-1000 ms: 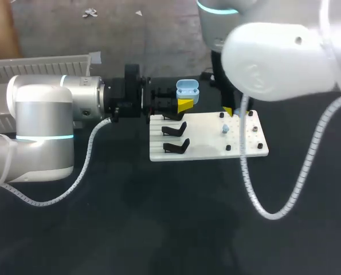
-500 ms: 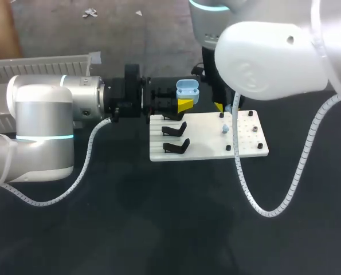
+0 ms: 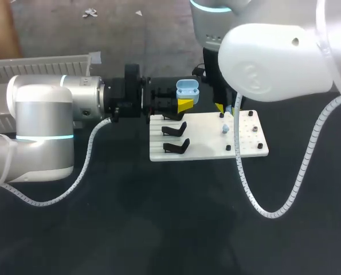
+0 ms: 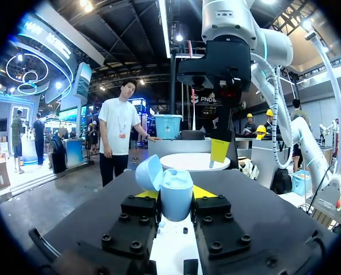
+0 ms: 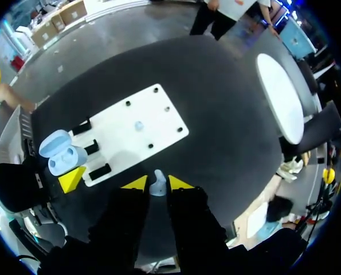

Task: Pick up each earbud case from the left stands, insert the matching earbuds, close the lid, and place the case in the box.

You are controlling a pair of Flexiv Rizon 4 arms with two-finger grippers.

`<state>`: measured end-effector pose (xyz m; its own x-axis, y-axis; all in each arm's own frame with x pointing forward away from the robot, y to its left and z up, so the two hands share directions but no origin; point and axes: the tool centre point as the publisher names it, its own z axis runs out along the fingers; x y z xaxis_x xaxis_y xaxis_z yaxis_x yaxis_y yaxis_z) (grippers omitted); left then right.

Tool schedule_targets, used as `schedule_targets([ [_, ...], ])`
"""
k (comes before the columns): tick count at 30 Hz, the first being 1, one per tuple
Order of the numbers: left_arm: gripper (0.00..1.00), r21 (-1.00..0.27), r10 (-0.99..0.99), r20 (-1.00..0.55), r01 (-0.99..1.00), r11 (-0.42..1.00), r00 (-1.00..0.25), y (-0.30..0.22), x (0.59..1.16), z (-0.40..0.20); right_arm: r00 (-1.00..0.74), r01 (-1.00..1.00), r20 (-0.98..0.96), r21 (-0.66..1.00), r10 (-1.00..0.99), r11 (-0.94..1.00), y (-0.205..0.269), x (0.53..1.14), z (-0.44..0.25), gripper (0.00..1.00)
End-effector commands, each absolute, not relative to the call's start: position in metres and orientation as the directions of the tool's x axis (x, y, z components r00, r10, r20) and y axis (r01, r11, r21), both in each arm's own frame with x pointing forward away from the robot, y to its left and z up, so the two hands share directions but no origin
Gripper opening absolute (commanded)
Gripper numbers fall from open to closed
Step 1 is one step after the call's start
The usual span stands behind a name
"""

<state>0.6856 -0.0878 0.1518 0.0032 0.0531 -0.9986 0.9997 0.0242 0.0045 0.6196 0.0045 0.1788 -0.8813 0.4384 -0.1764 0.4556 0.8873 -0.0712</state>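
Black tabletop (image 3: 130, 217) with a white board (image 3: 204, 150) at its middle: the left gripper (image 4: 176, 197) clamps the open blue earbud case (image 3: 187, 89) from both sides, lid up, just past the board's far edge, near the black stands (image 3: 176, 129). The right gripper (image 5: 157, 184), fingers narrowed on a pale earbud (image 5: 157, 179), hangs near the case. Another earbud (image 3: 224, 130) lies on the board.

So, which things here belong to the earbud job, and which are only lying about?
Job:
- open light-blue plastic earbud case in left gripper
- small pale-blue earbud in right gripper
- second pale-blue earbud on the white rectangular board

Idle now:
- empty black stands
- small black pegs on that board
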Motion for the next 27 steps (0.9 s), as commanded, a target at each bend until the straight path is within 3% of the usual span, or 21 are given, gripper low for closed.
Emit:
schedule_targets([
  [1,0.0,0.007,0.05,-0.999,1.0,0.027,0.006,-0.088,0.685,0.151,-0.875,0.465,-0.181,-0.06,0.449,0.883,0.007,0.619,0.185,0.0],
  [27,0.0,0.007,0.05,-0.999,1.0,0.027,0.006,-0.088,0.685,0.151,-0.909,0.39,-0.187,-0.072,0.371,0.918,0.064,0.662,0.243,0.0],
])
